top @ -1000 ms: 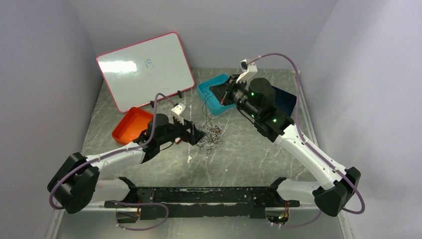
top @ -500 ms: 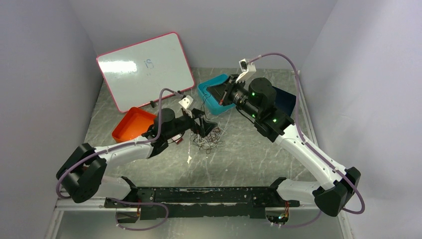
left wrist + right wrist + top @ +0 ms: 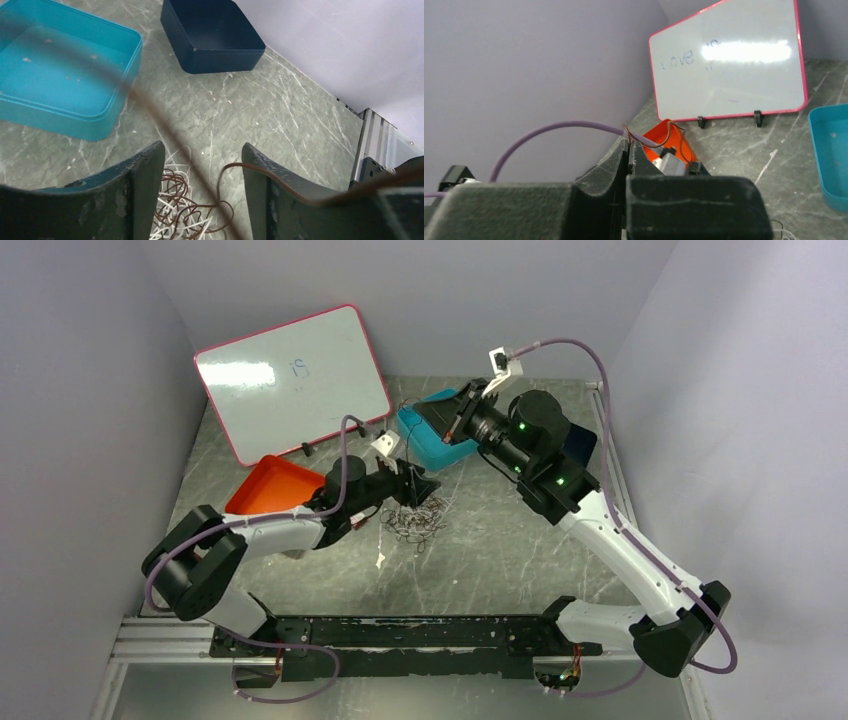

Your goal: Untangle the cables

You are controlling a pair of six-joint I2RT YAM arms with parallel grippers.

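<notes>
We see the cables (image 3: 412, 520) lying as a loose tangle of white and reddish-brown wire on the grey marbled desk (image 3: 500, 550), about midway between the two arms and just on the near side of the teal tray (image 3: 428, 445). The left end effector (image 3: 424, 487) hangs over the far edge of that tangle with its jaws released. In the left wrist view its two dark fingers (image 3: 145, 187) stand well apart, with part of the heap showing in the gap and nothing pinched there. A brown loop (image 3: 227, 167) rises from the heap and drapes over the right-hand finger in that view. A blurred dark strand (image 3: 150, 112) slants from the heap up across the corner of the teal tray. The right end effector (image 3: 462, 425) is raised above the teal tray, pointing roughly level and to the left. In its own wrist view the jaws are clenched tight, grasping a thin reddish-brown cable (image 3: 626, 132) whose end curls out just past the tips. That cable is very likely the blurred strand. A pink-framed whiteboard (image 3: 290, 375) leans at the far left, and an orange tray (image 3: 265, 490) sits near of it, beside the left arm. A dark blue tray (image 3: 212, 35) stands just right of the teal one, largely hidden behind the right arm from above.
</notes>
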